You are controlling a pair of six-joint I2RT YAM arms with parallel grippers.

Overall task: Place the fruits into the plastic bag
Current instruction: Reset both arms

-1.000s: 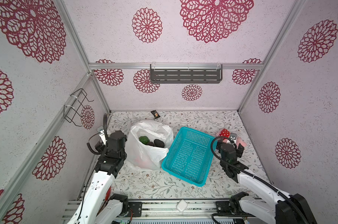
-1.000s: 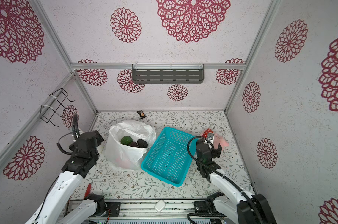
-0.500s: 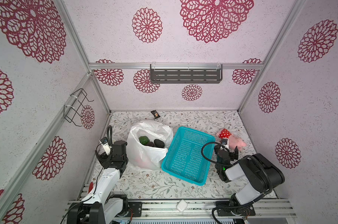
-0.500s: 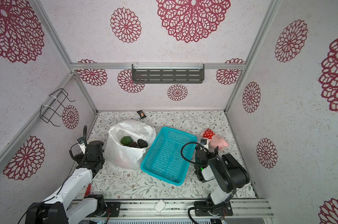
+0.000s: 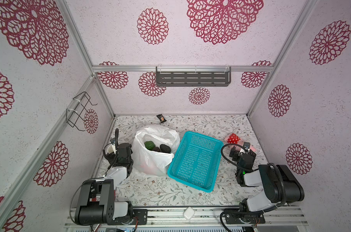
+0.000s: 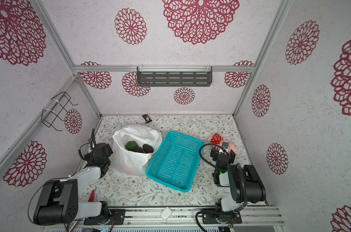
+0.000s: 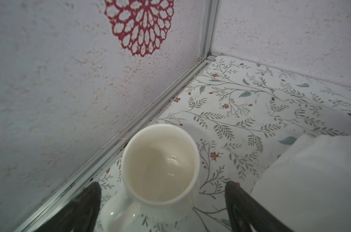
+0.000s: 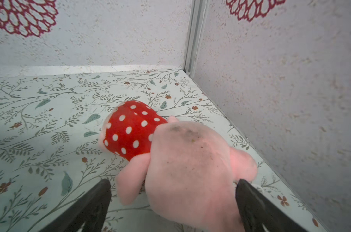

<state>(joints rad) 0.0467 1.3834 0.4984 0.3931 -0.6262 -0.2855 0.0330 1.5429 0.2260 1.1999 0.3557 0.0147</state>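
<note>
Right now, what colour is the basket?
The basket is teal, clearest in a top view.

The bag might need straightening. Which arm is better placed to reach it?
Left, probably: the left gripper, open, sits beside the bag, at a cup. The right gripper is beyond the basket, at the plush toy.

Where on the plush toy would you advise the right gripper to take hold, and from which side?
Probably the plush toy's pink body, from the robot's side: it lies flat nearest the right gripper, whose open fingers straddle it; the dotted red cap lies farther off.
</note>
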